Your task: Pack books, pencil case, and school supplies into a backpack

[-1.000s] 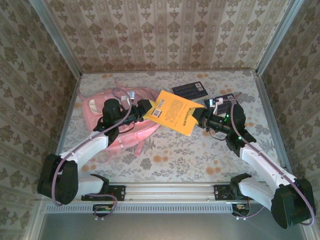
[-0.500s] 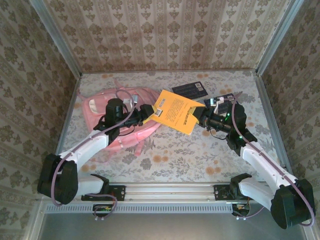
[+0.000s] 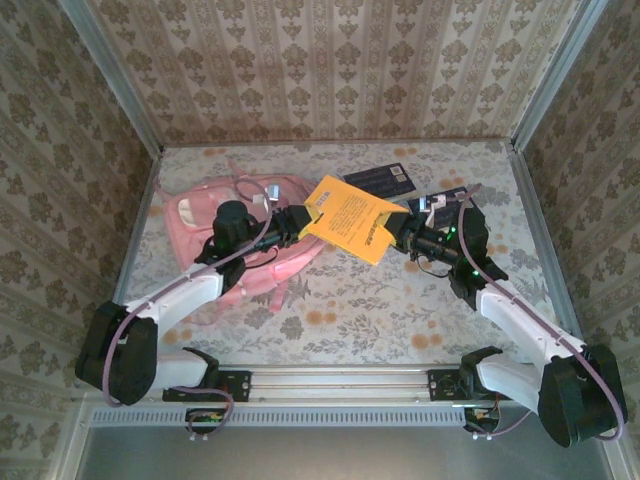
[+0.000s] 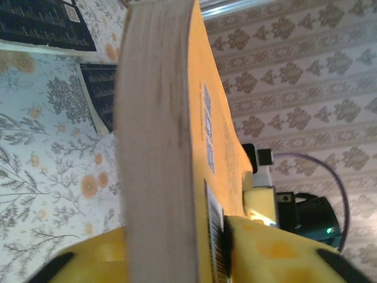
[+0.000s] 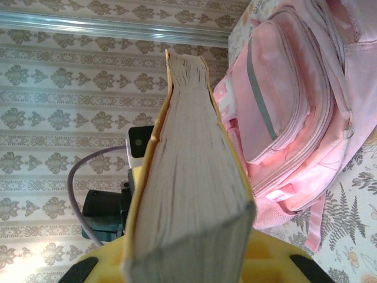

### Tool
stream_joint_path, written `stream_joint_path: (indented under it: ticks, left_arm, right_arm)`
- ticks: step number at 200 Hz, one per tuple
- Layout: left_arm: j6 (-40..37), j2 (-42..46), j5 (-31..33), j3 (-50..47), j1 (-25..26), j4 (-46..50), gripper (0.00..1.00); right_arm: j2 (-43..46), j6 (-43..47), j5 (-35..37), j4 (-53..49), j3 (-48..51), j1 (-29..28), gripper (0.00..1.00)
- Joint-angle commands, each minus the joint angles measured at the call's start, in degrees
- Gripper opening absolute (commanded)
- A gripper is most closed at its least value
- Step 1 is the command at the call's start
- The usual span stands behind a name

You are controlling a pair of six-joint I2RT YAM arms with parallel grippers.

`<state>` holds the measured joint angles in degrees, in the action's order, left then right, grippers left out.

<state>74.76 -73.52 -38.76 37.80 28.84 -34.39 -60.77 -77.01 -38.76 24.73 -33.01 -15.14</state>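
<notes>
A table [image 3: 350, 300] covered in a pale floral print fills the middle of the top view, closed in on three sides by walls [image 3: 330, 70] papered in a beige damask pattern, with bare metal posts [image 3: 110, 75] running up the corners. The pink backpack [image 3: 215, 225] lies left of centre on the table, and the right wrist view shows its zipped front pockets at the right of the frame [image 5: 288, 106]. A navy book [image 3: 380, 180] lies flat toward the upper middle of the table, and a second navy book [image 3: 448, 197] sits just to its right, partly hidden by the right arm. The orange-yellow book [image 3: 350, 218] is at the centre of the frame, tilted, its left corner overlapping the right edge of the backpack in the picture. The left gripper [image 3: 302, 218] is closing on that left corner. In the left wrist view the yellow fingers [image 4: 265, 247] close in on both covers, with the page edge [image 4: 156, 147] rising between them. The right gripper [image 3: 396, 232] is clamped on the book's opposite, right-hand edge. In the right wrist view its yellow fingers [image 5: 265, 253] squeeze the block of pages [image 5: 188, 194] from either side, leaving no gap. Both navy books also show at the upper left of the left wrist view, flat on the floral cloth.
</notes>
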Motion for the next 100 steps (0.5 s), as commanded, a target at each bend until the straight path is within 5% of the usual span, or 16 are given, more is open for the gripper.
stream_joint_path:
  ticks: [1,24,40,100]
  left_arm:
    - [2.2,-0.2,1.5,-1.8,0.3,-8.0,0.14]
    - [3.6,-0.2,5.8,-4.0,0.3,-10.3,0.01]
    - [4.5,-0.4,8.0,-5.2,0.3,-11.7,0.0]
    - [10.4,-4.1,9.2,-5.9,0.5,-21.5,0.0]
  right_arm:
    - [0.8,-1.6,1.1,6.0,0.2,0.3,0.11]
    - [1.8,-2.4,2.1,6.3,1.2,-0.1,0.39]
    - [2.4,-4.2,3.4,8.5,2.7,-1.0,0.49]
    - [2.0,-4.7,7.7,13.7,3.5,-6.0,0.47]
